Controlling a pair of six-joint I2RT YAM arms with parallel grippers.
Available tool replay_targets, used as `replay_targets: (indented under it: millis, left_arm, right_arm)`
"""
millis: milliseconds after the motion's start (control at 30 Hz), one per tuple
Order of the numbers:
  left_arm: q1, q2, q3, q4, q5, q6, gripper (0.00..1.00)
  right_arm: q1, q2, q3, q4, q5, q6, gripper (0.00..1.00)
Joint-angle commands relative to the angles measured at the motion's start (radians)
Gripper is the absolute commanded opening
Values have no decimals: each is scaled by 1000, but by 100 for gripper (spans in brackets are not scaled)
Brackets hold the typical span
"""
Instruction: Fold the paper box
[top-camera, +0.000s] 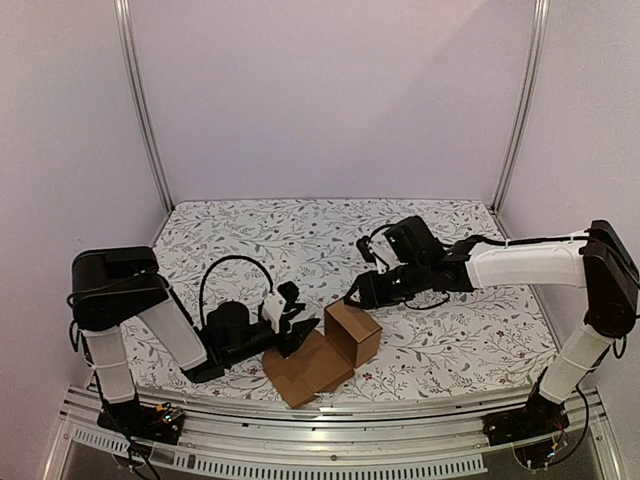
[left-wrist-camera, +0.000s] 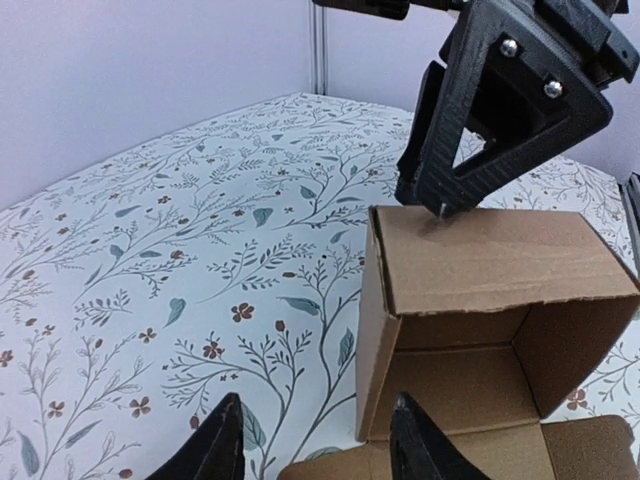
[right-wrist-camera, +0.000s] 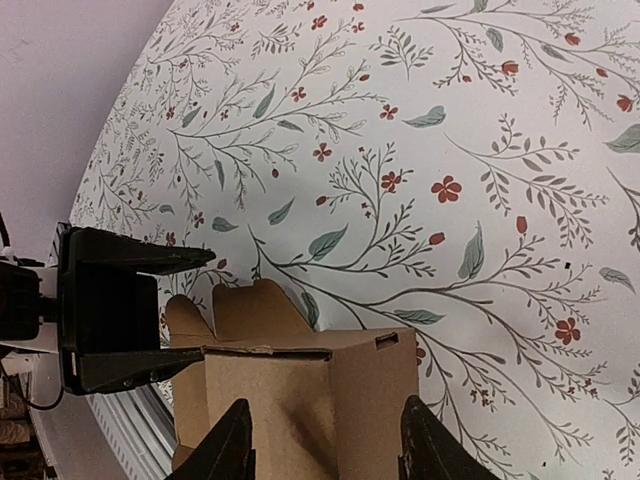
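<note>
Status: partly folded; the box (top-camera: 340, 350) sits on the table (top-camera: 450, 340) near its front edge, between the two arms; the body is erected into a cube-like sleeve with its walls standing square; the side facing the left gripper (left-wrist-camera: 315, 402) is open, and the inside is visible and empty; a flat panel with flaps lies on the table at that open side, toward the near left, not yet raised. Left gripper: fingers spread, nothing between them, raised above the flat panel. Right gripper (right-wrist-camera: 325, 403): fingers spread, poised over the top panel at its far edge; whether the tip touches the cardboard cannot be told. Remaining, as judged: lift the flat panel, tuck its flaps and close the open side; the state of the far side is hidden.
</note>
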Motion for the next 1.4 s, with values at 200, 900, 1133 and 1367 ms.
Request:
replay_targets:
  millis: [200,900,1133,1367]
  left_arm:
    - [-2,-321,70,-423,-19,5,49]
    - [73,-344,430,-1270,-95,-251,38]
    - [107,-310,396,-1388,-6,-332,37]
    - [118,-269,379,-1469,49,-370,34]
  right_arm:
    - [1,-263,-47,-209,67,-65,50]
    - [172,-307,-263,-178,75,67,25]
    - [174,-204,-217,-110,100,78,19]
    - [174,-147,-169,-87,180,79,18]
